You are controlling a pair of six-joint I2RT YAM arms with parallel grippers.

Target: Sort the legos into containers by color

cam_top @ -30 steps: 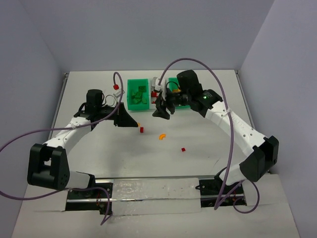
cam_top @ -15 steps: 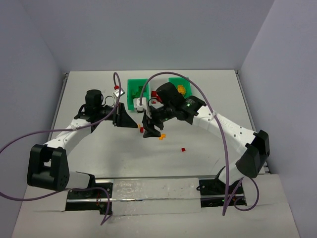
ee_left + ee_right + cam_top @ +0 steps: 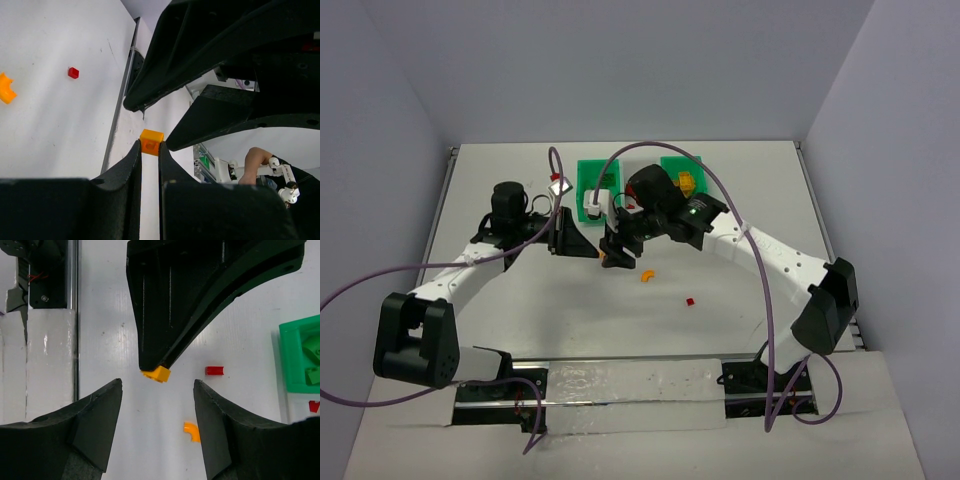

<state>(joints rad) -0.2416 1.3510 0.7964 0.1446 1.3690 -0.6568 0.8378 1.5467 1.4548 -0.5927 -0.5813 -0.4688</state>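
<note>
Left-hand green bin with green bricks; second green bin with orange pieces; middle bin hidden behind right arm. Left gripper clamped on orange brick; right gripper spread wide, empty, flanking it. Loose nearby: orange half-disc, red bit.

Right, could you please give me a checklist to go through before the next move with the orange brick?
1. Left gripper shut on orange brick, at its tips: ok.
2. Right gripper open: ok.
3. Brick centred sideways between the right gripper's fingers: ok.
4. Brick deep enough between them for a grip: cannot tell.
5. Red piece and orange curved piece lying apart from both grippers: ok.
</note>
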